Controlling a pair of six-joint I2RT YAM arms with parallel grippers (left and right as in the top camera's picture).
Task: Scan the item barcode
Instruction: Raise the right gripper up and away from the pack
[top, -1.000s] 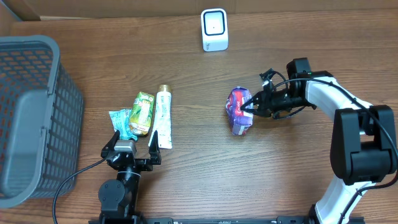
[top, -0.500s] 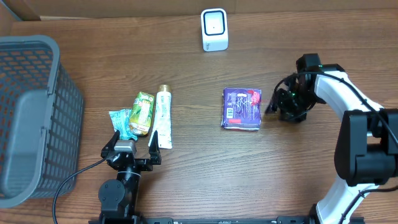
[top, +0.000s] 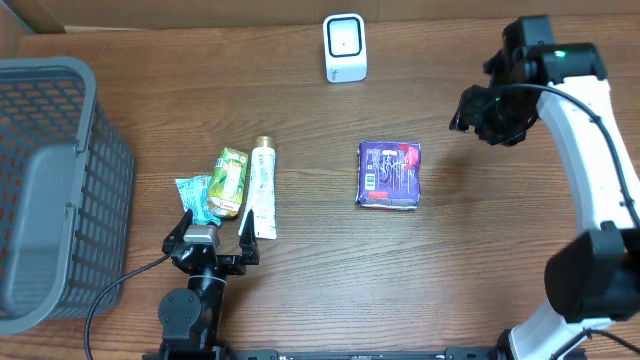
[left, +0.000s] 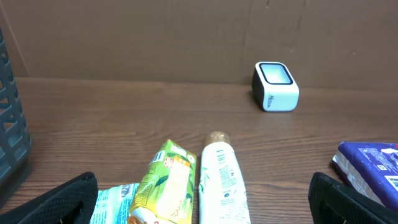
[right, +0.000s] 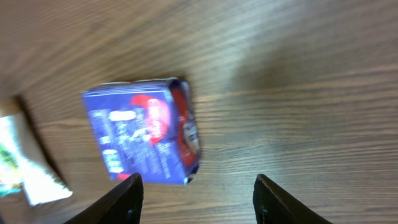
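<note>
Purple packet (top: 390, 174) lies flat on wooden table (top: 300, 120) — right gripper (right: 198, 190) hangs well apart, jaws parted and empty; left gripper (top: 215, 222) gapes wide, holding nothing.

Bare tabletop (top: 480, 250) lies around the purple packet (top: 390, 174) at 12, 3 and 6 o'clock, leaving room for jaws to come in from those sides. The white scanner (top: 345, 47) stands well apart at its 11 o'clock. At 9 o'clock an open lane separates it from the white tube (top: 263, 187), green carton (top: 229, 182) and teal sachet (top: 195, 195), which are huddled together. The grey basket (top: 50, 180) walls the far 9 o'clock edge. The right arm (top: 585, 120) hangs at 2 o'clock.
</note>
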